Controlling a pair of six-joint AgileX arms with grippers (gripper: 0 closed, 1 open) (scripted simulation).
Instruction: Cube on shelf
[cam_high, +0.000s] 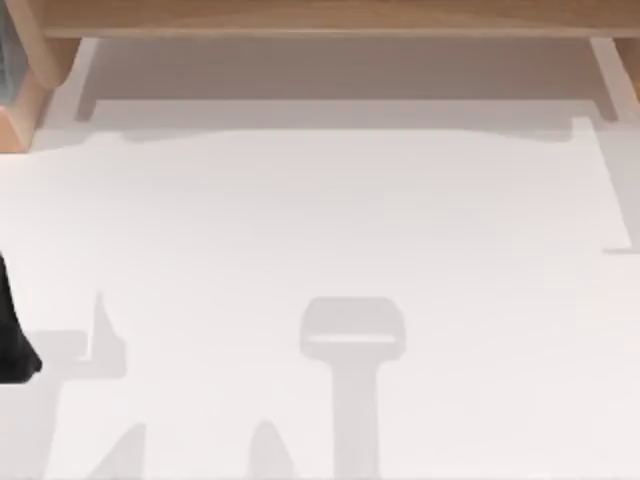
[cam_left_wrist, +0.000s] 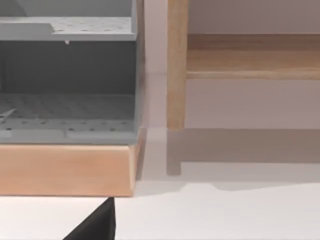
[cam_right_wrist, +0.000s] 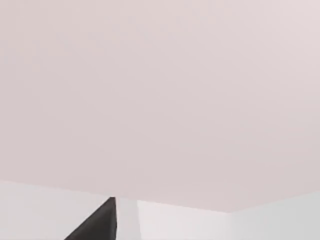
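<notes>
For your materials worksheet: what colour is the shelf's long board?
Light brown wood; the shelf shows best in the left wrist view.

Bright, even light washes the white table (cam_high: 320, 230), with no glare or hot spots. Soft grey shadows fall across its near half, one broad and T-shaped at centre, and a wide band lies beneath the shelf (cam_high: 320, 18). Edges look slightly soft throughout. The right wrist view is pale and nearly featureless.
</notes>
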